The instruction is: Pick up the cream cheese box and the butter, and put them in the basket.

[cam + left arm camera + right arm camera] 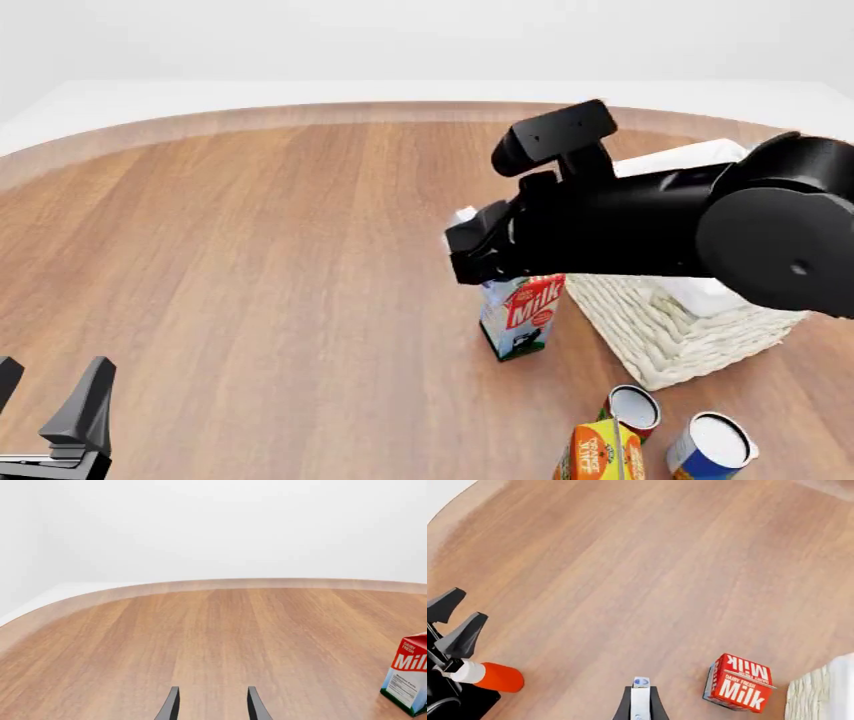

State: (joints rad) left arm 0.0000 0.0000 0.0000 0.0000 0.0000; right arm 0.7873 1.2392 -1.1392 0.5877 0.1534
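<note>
My right gripper (640, 702) is shut on a thin white box with a blue mark, the cream cheese box (640, 692). It holds the box high above the table, left of the milk carton (737, 682). In the front view the right gripper (465, 235) is at the left end of the black arm, with a bit of the white box (463, 214) showing. The woven basket (674, 325) with its white liner stands at the right, partly hidden by the arm. My left gripper (47, 400) is open and empty at the near left. The butter is not in view.
A red-and-white milk carton (523, 315) stands just left of the basket, and it also shows in the left wrist view (407, 680). Two cans (631, 408) (710, 445) and an orange juice carton (601, 455) stand in front of the basket. The table's curved far edge (334, 112) runs across the back.
</note>
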